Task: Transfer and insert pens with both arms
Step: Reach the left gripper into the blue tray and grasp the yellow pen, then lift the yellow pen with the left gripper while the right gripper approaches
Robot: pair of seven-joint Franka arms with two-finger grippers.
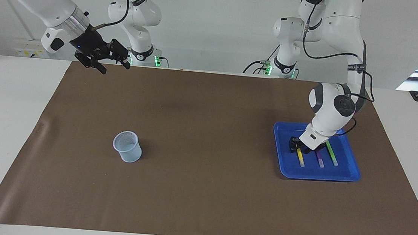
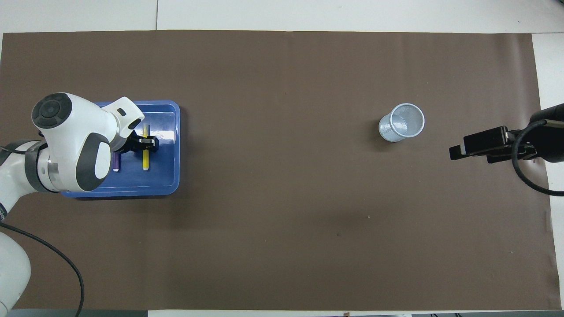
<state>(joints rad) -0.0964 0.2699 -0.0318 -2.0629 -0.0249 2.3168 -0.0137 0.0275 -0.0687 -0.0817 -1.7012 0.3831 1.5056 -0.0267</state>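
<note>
Grasping step: the left gripper [image 1: 297, 146] is down inside the blue tray [image 1: 351, 171], at the middle of the yellow pen [image 1: 300, 157]. I judge this is the pick of the first pen.
Left gripper state: its fingers stand on both sides of the yellow pen; whether they already press on it, I cannot tell.
Yellow pen: it lies flat in the tray, on the side toward the right arm's end, with its pale cap end away from the robots.
Purple pen [image 1: 320, 159]: it lies beside the yellow one, in the middle of the three.
Green pen [image 1: 332, 155]: it lies beside the purple one, on the tray's side toward the left arm's end.
Right gripper [image 1: 102, 56]: it hangs in the air over the table edge at the right arm's end and waits; its fingers look apart and hold nothing.
Cup [image 1: 127, 146]: a pale mesh cup stands upright on the brown mat [image 1: 202, 192], well apart from the tray, nothing in it.
Next move, my judgement: close firmly on the yellow pen, lift it straight out so the purple pen is not disturbed, then carry it toward the middle for the right gripper.
</note>
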